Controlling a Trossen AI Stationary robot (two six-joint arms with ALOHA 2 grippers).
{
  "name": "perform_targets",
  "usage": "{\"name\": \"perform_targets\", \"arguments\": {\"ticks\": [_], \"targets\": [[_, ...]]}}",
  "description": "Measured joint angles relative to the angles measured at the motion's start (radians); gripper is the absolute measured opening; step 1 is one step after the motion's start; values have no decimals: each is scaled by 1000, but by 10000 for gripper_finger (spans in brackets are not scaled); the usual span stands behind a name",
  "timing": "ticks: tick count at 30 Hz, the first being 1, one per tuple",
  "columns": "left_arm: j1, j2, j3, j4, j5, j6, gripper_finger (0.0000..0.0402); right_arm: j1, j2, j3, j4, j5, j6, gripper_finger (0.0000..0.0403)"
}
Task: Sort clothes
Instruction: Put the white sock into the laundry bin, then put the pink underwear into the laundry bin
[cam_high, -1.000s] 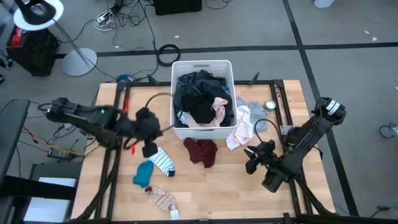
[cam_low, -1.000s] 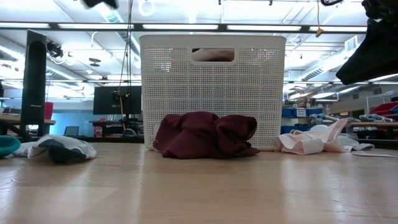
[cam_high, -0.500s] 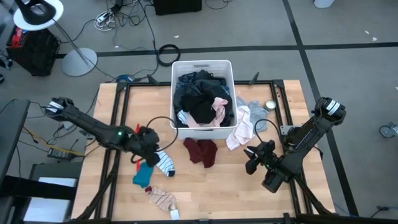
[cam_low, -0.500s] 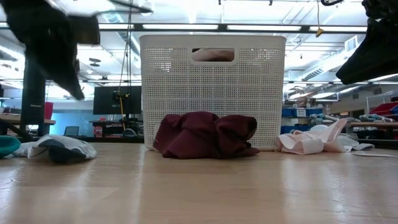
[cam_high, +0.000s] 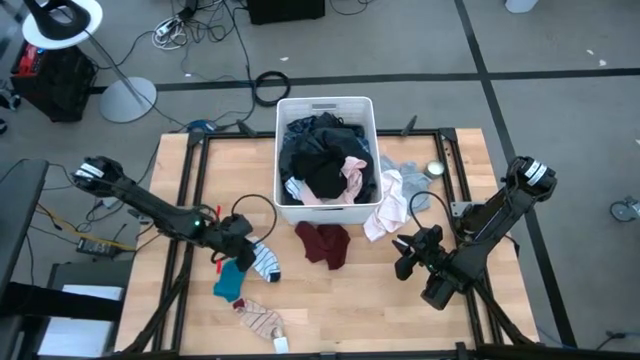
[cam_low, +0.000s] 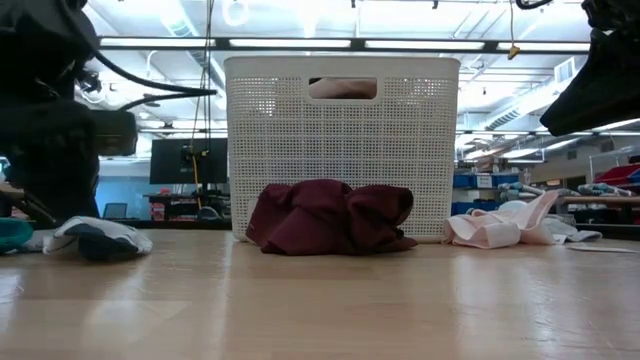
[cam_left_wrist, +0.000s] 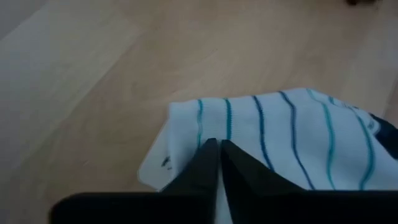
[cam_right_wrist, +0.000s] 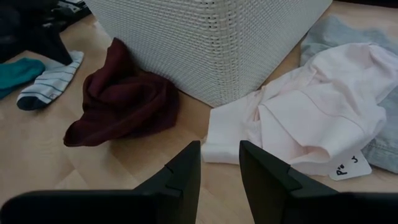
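Note:
A white, blue-striped sock (cam_high: 264, 260) lies flat on the table left of centre; it also shows in the left wrist view (cam_left_wrist: 280, 143) and the low view (cam_low: 95, 238). My left gripper (cam_high: 243, 240) is low over the sock's white end, fingers shut (cam_left_wrist: 217, 149). A teal sock (cam_high: 230, 280) and a brown striped sock (cam_high: 260, 318) lie nearer the front edge. A maroon piece (cam_high: 324, 243) and a pale pink garment (cam_high: 385, 210) lie in front of the white basket (cam_high: 325, 102), which holds dark clothes (cam_high: 315, 165). My right gripper (cam_high: 405, 255) is open and empty (cam_right_wrist: 219, 162) at front right. My left gripper's shut fingertips (cam_left_wrist: 208, 155) come slanting down onto the striped sock's white end (cam_left_wrist: 186, 124), near its edge. The sock lies flat on the table. I cannot tell whether the tips touch it or pinch any cloth.
A grey-blue piece (cam_high: 410, 178) and a small round object (cam_high: 434, 169) lie right of the basket. Bare wood shows between the maroon piece and the front edge. Cables and a lamp base are on the floor beyond the table.
My left gripper has come down from above the table to the striped sock, and the arm now reaches low across the left side. The sock and the other clothes have stayed where they were.

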Motion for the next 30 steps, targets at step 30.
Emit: {"name": "perform_targets", "arguments": {"ticks": [30], "targets": [[150,-23,1141,-760,-337,767,0,-8,0,0,-8,1,18,100]]}}
